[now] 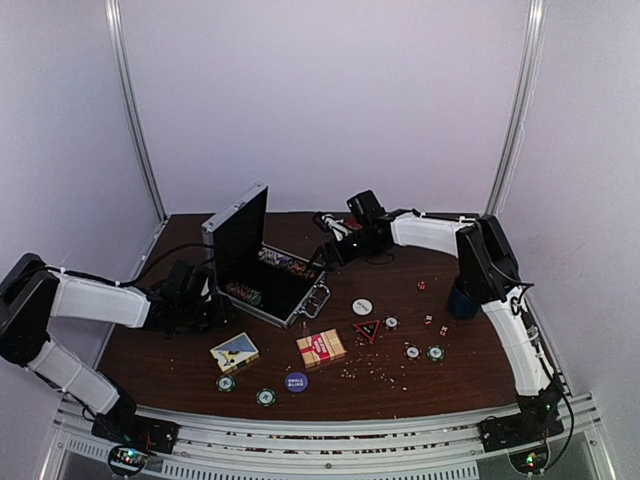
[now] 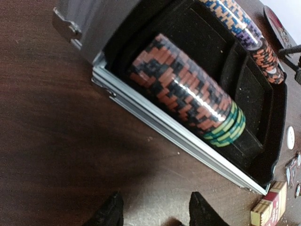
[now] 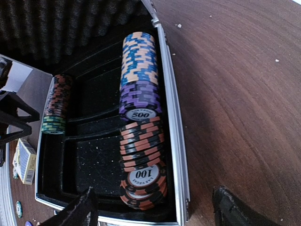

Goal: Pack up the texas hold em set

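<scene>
The silver case (image 1: 300, 300) lies open mid-table with its lid (image 1: 238, 228) upright. Inside, one row of chips (image 3: 139, 101) runs from blue-orange through purple to orange-black, and the nearest "100" chips (image 3: 143, 181) lean loosely. A second row (image 2: 183, 92) is orange-black with a green end. My left gripper (image 2: 155, 214) is open over bare table just outside the case's rim (image 2: 178, 136). My right gripper (image 3: 157, 212) is open wide, its jaws either side of the case's near corner, holding nothing. Outside the case lie a blue deck (image 1: 234, 352), a red deck (image 1: 321, 347), loose chips (image 1: 265, 397) and red dice (image 1: 428, 319).
A white round button (image 1: 362, 307), a purple disc (image 1: 297, 381) and a red triangular marker (image 1: 366, 328) lie in front of the case amid small crumbs. A dark blue mug (image 1: 460, 300) stands behind the right arm. Grey walls enclose the table.
</scene>
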Action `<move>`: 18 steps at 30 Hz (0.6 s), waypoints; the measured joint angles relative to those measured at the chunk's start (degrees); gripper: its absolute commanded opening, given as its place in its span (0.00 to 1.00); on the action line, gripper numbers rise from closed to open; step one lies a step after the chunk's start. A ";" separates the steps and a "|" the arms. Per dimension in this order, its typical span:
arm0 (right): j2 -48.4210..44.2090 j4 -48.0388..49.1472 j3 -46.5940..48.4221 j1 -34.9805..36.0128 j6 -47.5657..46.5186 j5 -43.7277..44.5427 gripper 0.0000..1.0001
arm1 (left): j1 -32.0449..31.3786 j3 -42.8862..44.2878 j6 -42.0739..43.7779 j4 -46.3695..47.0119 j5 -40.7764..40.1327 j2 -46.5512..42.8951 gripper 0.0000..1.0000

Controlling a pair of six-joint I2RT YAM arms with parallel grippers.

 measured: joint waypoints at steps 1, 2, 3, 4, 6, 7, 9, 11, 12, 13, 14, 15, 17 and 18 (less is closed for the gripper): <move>0.15 0.02 0.00 0.00 0.09 -1.03 0.80 | 0.70 0.00 0.11 0.70 0.33 0.61 0.46; 0.24 0.04 0.00 0.00 0.07 -1.55 0.78 | 1.36 0.02 0.24 1.27 0.66 1.22 0.44; 0.46 0.04 0.00 0.00 0.17 -2.21 0.77 | 2.23 0.02 0.42 2.05 1.07 2.10 0.42; 0.70 0.04 0.00 -0.07 0.28 -2.71 0.75 | 2.86 0.07 0.59 2.43 1.25 2.84 0.39; 1.18 0.04 0.00 -0.22 0.42 -3.28 0.71 | 3.89 0.07 0.94 3.34 1.53 4.26 0.34; 1.42 0.02 0.00 -0.26 0.57 -3.63 0.69 | 4.31 0.26 1.16 3.91 1.70 4.81 0.31; 1.90 -0.04 0.00 -0.35 0.63 -4.44 0.68 | 4.83 0.83 1.60 5.16 1.99 6.16 0.30; 2.10 -0.17 0.00 -0.55 0.48 -5.42 0.68 | 5.16 1.42 1.86 6.19 2.14 7.32 0.30; 2.10 -0.28 -0.02 -0.66 0.33 -6.05 0.68 | 5.40 1.64 1.95 6.88 2.29 7.89 0.30; 2.10 -0.39 -0.02 -0.70 0.09 -6.91 0.68 | 5.57 1.97 2.05 8.20 2.43 8.81 0.30; 2.10 -0.46 -0.07 -0.81 -0.26 -7.80 0.68 | 5.70 2.03 2.08 8.39 2.43 8.94 0.29; 2.10 -0.44 -0.17 -1.03 -0.76 -8.87 0.68 | 5.86 2.25 2.16 9.05 2.51 9.51 0.29; 2.10 -0.42 -0.63 -1.36 -1.79 -10.71 0.68 | 6.01 2.62 2.40 10.86 2.75 10.71 0.28; 1.99 -0.33 -1.31 -1.51 -2.67 -11.87 0.69 | 6.10 2.80 2.58 11.72 2.97 11.32 0.28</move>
